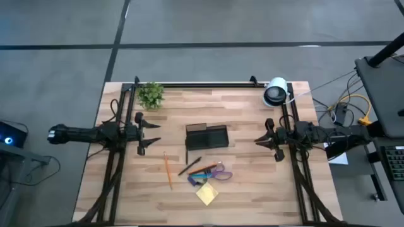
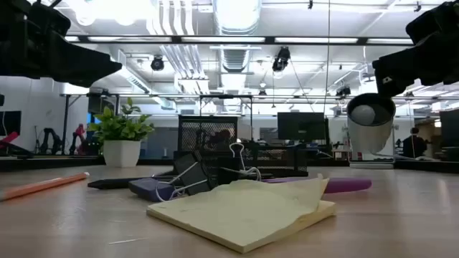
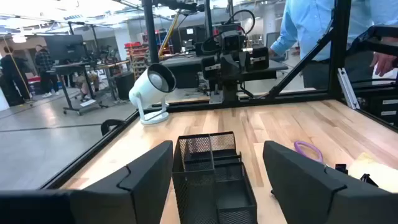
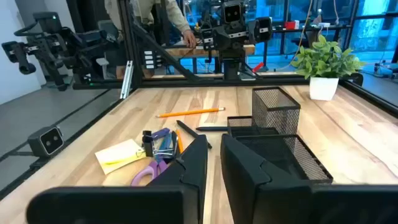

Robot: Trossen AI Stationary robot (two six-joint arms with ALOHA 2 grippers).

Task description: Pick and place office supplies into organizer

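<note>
The black mesh organizer (image 1: 206,137) stands mid-table, its upright pen compartment at its left end. The supplies lie on the table nearer the near edge: two orange pencils (image 1: 168,170), a dark pen (image 1: 189,166), a blue marker, purple-handled scissors (image 1: 218,171) and a yellow sticky-note pad (image 1: 207,193). My left gripper (image 1: 154,133) hovers open to the left of the organizer (image 3: 211,168), pointing at it. My right gripper (image 1: 257,140) hovers shut to the organizer's right. Neither touches anything.
A small green plant (image 1: 151,94) in a white pot stands at the far left of the table, and a round white-and-black device (image 1: 275,92) at the far right. Black frame rails run along the table's sides. People stand beyond the table edges (image 3: 311,31).
</note>
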